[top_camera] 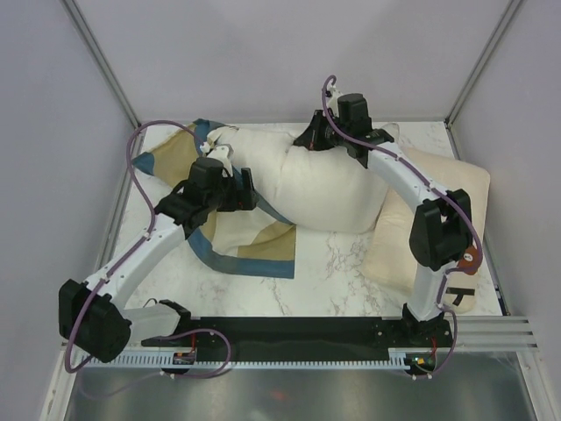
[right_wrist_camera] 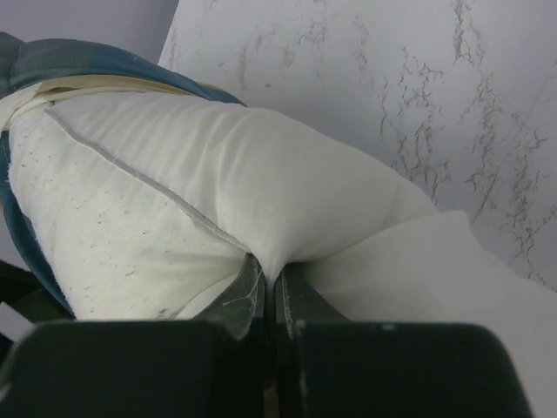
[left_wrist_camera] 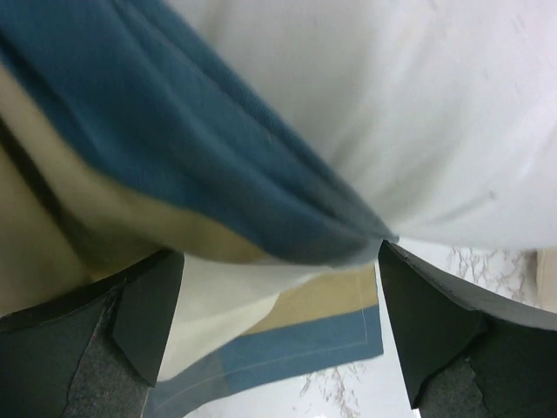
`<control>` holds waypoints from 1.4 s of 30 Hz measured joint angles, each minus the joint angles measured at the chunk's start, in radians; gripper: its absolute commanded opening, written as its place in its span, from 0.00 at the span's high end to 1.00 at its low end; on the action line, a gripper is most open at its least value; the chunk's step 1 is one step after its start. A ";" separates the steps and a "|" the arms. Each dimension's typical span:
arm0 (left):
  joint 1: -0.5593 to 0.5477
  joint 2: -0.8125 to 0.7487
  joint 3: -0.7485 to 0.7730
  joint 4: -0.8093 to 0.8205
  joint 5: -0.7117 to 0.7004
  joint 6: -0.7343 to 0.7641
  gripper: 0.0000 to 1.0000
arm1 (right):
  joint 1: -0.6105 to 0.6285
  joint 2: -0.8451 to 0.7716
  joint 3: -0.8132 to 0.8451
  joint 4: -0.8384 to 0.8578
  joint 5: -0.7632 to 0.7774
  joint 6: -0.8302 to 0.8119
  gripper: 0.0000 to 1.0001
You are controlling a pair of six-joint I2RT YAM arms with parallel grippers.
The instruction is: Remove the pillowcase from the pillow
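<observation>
The right hand [top_camera: 317, 139] is closed tight on a pinch of the pillow [top_camera: 329, 184]. In the right wrist view its fingers [right_wrist_camera: 248, 300] meet on the off-white cloth beside a seam, at the middle of the pillow's far edge. That grip looks meant as an anchor, so the pillow cannot slide along when the cover is drawn the other way.

The left hand [top_camera: 235, 189] stands wide open and holds nothing. In its wrist view both fingers [left_wrist_camera: 148, 318] are spread well apart, with a steel-blue fold of the pillowcase [left_wrist_camera: 218, 165] hanging just ahead of them, unpinched. Beyond that fold, to the right of this hand, is the pillow's plain white side [left_wrist_camera: 418, 113].

Most of the pillowcase [top_camera: 254, 246] lies slack on the marble counter [top_camera: 337, 276] below and beside the left hand. The remainder is bunched around the pillow end farthest from the right hand, where blue cloth [right_wrist_camera: 87, 61] wraps it. So the cover seems mostly off, with only that last end caught. The open left hand appears placed to take a fresh hold nearer the bunched part.

A flatter cream pillow [top_camera: 469, 189] lies under the right arm, untouched.
</observation>
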 measured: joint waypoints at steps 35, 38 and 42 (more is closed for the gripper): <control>0.018 0.010 0.199 -0.140 0.142 0.063 0.98 | -0.026 -0.090 0.209 -0.237 0.281 -0.218 0.02; 0.045 0.105 0.229 -0.140 0.154 0.087 0.98 | -0.018 -0.274 0.080 -0.224 0.351 -0.247 0.02; 0.084 0.161 0.228 -0.140 0.158 0.118 0.98 | 0.061 -0.591 -0.228 -0.168 0.421 -0.259 0.02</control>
